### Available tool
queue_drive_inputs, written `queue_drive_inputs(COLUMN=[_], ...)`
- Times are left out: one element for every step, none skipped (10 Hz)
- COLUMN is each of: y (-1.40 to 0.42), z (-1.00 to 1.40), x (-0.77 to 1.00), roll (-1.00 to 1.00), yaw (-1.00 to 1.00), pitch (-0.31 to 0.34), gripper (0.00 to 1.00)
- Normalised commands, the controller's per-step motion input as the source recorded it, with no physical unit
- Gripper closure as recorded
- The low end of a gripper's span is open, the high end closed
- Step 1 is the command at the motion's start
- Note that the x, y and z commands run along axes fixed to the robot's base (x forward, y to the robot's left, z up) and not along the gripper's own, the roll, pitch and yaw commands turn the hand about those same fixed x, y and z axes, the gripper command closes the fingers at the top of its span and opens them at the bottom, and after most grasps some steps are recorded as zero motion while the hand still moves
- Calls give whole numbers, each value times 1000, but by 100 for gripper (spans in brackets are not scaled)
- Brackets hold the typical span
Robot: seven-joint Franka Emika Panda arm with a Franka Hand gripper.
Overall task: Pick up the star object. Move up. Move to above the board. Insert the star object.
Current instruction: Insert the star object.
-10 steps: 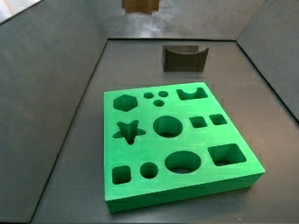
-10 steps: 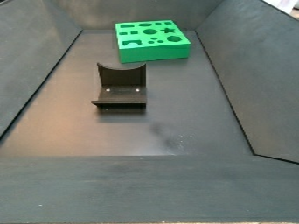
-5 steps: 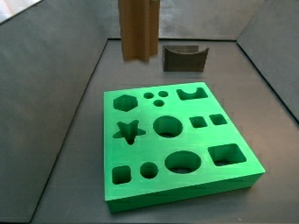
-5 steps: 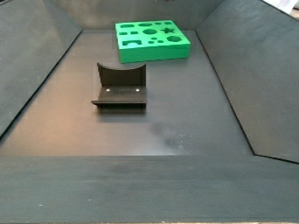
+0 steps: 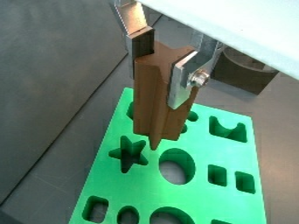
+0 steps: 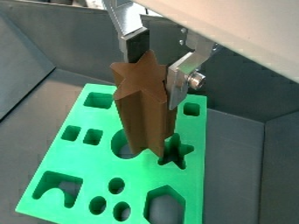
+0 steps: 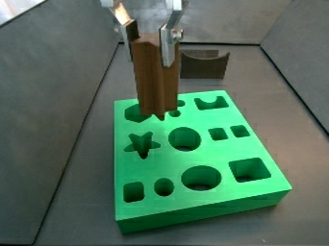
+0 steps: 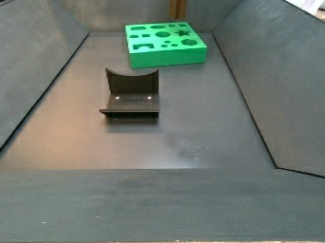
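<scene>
My gripper [image 7: 152, 34] is shut on the star object [image 7: 153, 82], a tall brown fluted post held upright by its top end. It hangs over the back left part of the green board [image 7: 193, 197]. Both wrist views show the silver fingers [image 5: 181, 80] clamping the post [image 5: 156, 101], [image 6: 142, 105], with its lower end beside the star-shaped hole [image 5: 128, 151], [image 6: 177, 154]. The star hole [image 7: 141, 144] is open. In a side view the board [image 8: 143, 57] lies at the far end, and the post shows at the top edge beyond it.
The fixture [image 7: 202, 63], a dark bracket with a curved notch, stands behind the board; it also shows in a side view [image 8: 129, 95] and a wrist view [image 5: 246, 74]. Grey sloping walls [image 7: 64, 106] enclose the floor on all sides.
The post has come down from the top edge of the side view, and the gripper holding it now shows. Its lower end has dropped close over the board. Board and fixture have not moved.
</scene>
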Motion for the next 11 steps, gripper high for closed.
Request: queue_drive_inputs(y=[-280, -414, -440, 0, -29, 0, -74, 0, 0, 0, -3], z=[-454, -611, -611, 0, -186, -509, -563, -60, -40, -217, -391], x=[-94, -83, -89, 0, -3, -140, -120, 0, 0, -23, -146], roll=[199, 311, 303, 0, 0, 213, 261, 46, 0, 56, 169], yaw=[-29, -169, -249, -23, 0, -206, -346, -160, 0, 0, -9], pitch=[-131, -171, -176, 20, 0, -110, -154, 0, 0, -39, -70], gripper=[100, 100, 100, 100, 100, 100, 100, 100, 100, 100, 100])
